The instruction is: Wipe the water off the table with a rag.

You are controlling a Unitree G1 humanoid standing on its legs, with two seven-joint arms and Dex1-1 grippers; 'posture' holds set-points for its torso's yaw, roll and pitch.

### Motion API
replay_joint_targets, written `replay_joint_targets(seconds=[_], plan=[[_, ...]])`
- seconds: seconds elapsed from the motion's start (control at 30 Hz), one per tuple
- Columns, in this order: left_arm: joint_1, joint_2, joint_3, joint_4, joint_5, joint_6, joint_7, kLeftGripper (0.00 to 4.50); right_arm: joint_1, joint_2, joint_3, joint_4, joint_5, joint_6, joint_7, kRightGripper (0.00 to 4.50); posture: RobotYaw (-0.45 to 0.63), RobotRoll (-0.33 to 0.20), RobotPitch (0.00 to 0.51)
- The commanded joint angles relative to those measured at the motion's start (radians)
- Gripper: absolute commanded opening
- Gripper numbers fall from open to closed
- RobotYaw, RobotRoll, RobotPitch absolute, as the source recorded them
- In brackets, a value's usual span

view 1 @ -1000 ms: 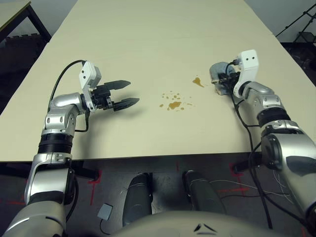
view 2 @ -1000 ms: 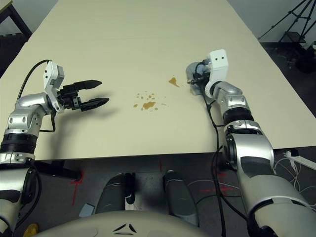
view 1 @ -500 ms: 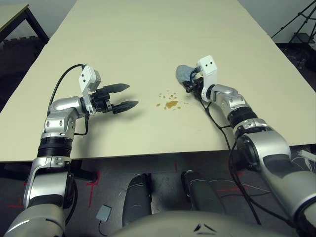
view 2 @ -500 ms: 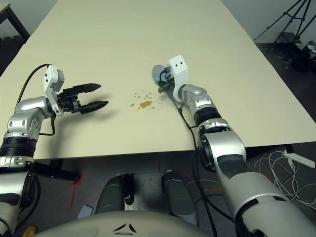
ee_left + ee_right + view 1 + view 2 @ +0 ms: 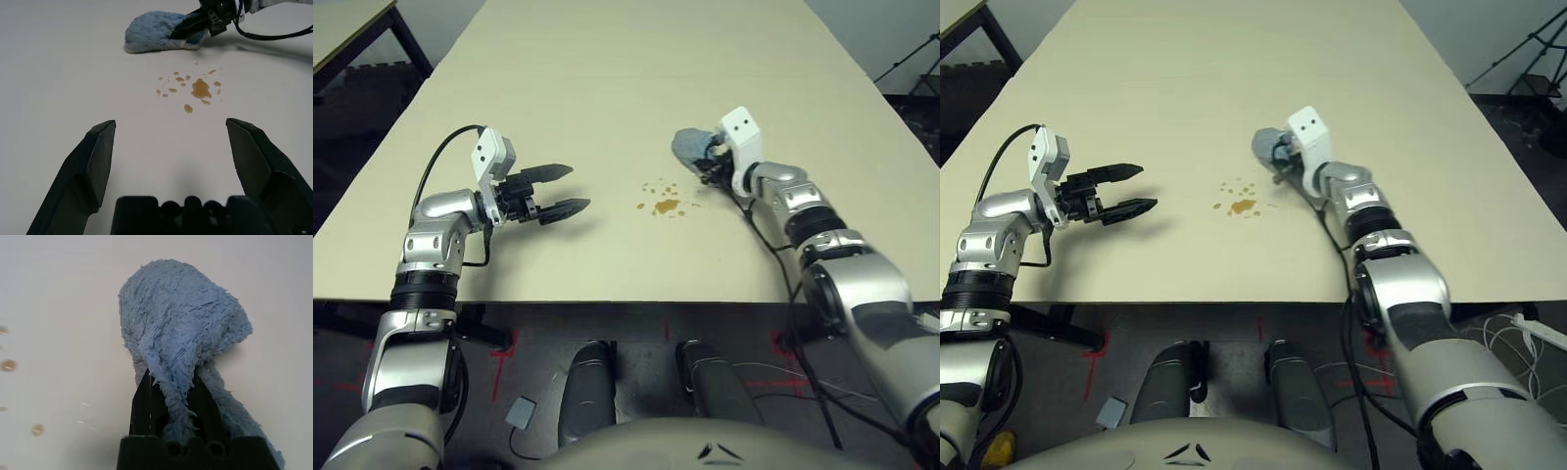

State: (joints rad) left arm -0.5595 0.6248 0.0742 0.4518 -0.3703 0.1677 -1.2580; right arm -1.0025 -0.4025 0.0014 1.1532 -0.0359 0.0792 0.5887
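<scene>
I see my right tool (image 5: pixel 709 168) pinching the rag (image 5: pixel 690 147) on the tabletop (image 5: pixel 636 69), right of the water (image 5: pixel 665 205); left tool (image 5: pixel 566 189) spread, centre-left.

A second table (image 5: pixel 347 29) with a cream top and black legs stands at the upper left of the head views. A black tripod (image 5: pixel 1528 59) stands at the upper right. The floor (image 5: pixel 636 343) along the lower frame is dark grey and carries red tape marks (image 5: pixel 504 348). A small grey box (image 5: pixel 521 415) lies on it at lower left. White cables and a power strip (image 5: pixel 1538 328) lie at lower right.
</scene>
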Motion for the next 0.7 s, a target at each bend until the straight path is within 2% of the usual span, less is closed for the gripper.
replay_joint_targets(seconds=[0.03, 0.23, 0.3, 0.4, 0.5, 0.6, 0.7], plan=[[-0.04, -0.022, -0.024, 0.034, 0.018, -0.02, -0.011, 4.5, 0.002, -0.066, -0.017, 0.035, -0.009, 0.002, -0.011, 0.0, -0.24, 0.0, 0.114], [-0.074, -0.03, -0.034, 0.081, 0.029, -0.042, -0.031, 4.5, 0.004, -0.146, -0.049, 0.023, 0.019, 0.019, 0.019, 0.0, -0.25, 0.0, 0.112], [-0.085, -0.026, -0.039, 0.095, 0.034, -0.046, -0.048, 4.5, 0.009, -0.163, -0.103, -0.041, 0.094, 0.089, 0.088, 0.0, -0.26, 0.0, 0.109], [-0.087, -0.016, -0.044, 0.098, 0.035, -0.044, -0.076, 4.5, 0.052, -0.157, -0.152, -0.212, 0.186, 0.23, 0.167, 0.0, -0.26, 0.0, 0.111], [-0.077, -0.006, -0.043, 0.089, 0.031, -0.036, -0.089, 4.5, 0.162, -0.141, -0.159, -0.482, 0.255, 0.405, 0.184, 0.0, -0.26, 0.0, 0.111], [-0.071, 0.003, -0.041, 0.088, 0.033, -0.036, -0.095, 4.5, 0.265, -0.119, -0.145, -0.683, 0.284, 0.512, 0.151, 0.0, -0.25, 0.0, 0.115], [-0.062, 0.011, -0.041, 0.086, 0.035, -0.037, -0.1, 4.5, 0.33, -0.088, -0.126, -0.783, 0.288, 0.564, 0.118, 0.0, -0.25, 0.0, 0.115]])
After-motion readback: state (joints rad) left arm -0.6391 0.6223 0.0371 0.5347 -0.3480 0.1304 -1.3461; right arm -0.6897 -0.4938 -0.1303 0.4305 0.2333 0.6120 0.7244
